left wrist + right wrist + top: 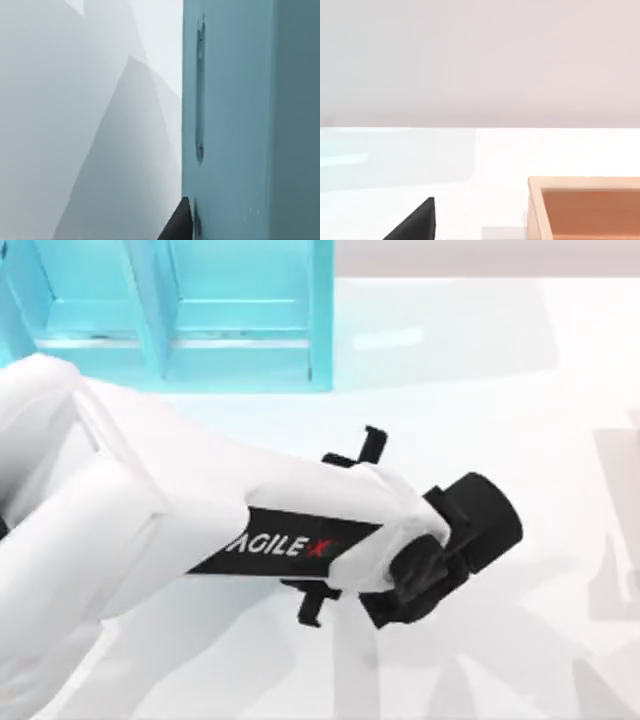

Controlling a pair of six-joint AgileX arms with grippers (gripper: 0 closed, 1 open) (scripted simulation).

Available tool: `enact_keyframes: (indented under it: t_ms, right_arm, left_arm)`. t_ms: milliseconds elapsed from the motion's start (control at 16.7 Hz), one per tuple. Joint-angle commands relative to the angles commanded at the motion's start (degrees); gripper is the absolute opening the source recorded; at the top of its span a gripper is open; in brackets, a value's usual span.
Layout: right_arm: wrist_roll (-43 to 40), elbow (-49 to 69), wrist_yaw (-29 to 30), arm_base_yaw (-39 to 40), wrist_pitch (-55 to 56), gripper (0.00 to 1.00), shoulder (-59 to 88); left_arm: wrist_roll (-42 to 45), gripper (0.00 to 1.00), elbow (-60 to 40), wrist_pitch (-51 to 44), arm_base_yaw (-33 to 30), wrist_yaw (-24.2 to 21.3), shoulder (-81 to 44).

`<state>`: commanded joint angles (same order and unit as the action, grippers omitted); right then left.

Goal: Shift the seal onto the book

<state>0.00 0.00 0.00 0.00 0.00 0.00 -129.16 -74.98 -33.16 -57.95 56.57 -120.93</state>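
Observation:
My left arm reaches across the middle of the table in the top view, and its dark wrist end with the left gripper (445,545) hangs right of centre. The arm hides whatever lies beneath it. The seal and the book are hidden or out of view. In the left wrist view one dark fingertip (179,224) sits close against a flat teal surface (230,120); I cannot tell whether that surface is the book or the shelf. A dark fingertip (415,224) of my right gripper shows over the white table in the right wrist view.
A light-blue compartment shelf (170,310) stands at the back left of the table. A tan-orange open box (585,207) sits on the table close to the right gripper. The white table (480,390) lies bare right of the shelf.

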Motion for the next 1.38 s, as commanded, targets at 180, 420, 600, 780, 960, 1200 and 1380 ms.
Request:
enact_keyframes:
  t_ms: [180,420,600,780,960,1200,1380]
  right_arm:
    - [0.0,0.0,0.0,0.0,0.0,1.0,0.0]
    - [0.0,0.0,0.0,0.0,0.0,1.0,0.0]
    - [0.0,0.0,0.0,0.0,0.0,1.0,0.0]
    - [0.0,0.0,0.0,0.0,0.0,1.0,0.0]
    - [0.0,0.0,0.0,0.0,0.0,1.0,0.0]
    - [0.0,0.0,0.0,0.0,0.0,1.0,0.0]
    - [0.0,0.0,0.0,0.0,0.0,1.0,0.0]
  left_arm:
    - [-13.2,0.0,-6.8,-3.3,-3.7,8.0,-4.4]
    - [-25.7,0.0,-14.1,-5.0,-6.8,16.1,-7.4]
    - [-29.8,0.0,-16.8,-5.1,-7.8,18.9,-8.1]
    - [-30.0,0.0,-16.9,-5.1,-7.9,19.0,-8.1]
    - [-29.8,0.0,-16.6,-4.7,-7.6,18.7,-8.0]
    - [-31.8,0.0,-17.5,-7.3,-8.2,18.9,-8.4]
    - [-32.7,0.0,-17.9,-8.3,-8.5,19.1,-8.5]
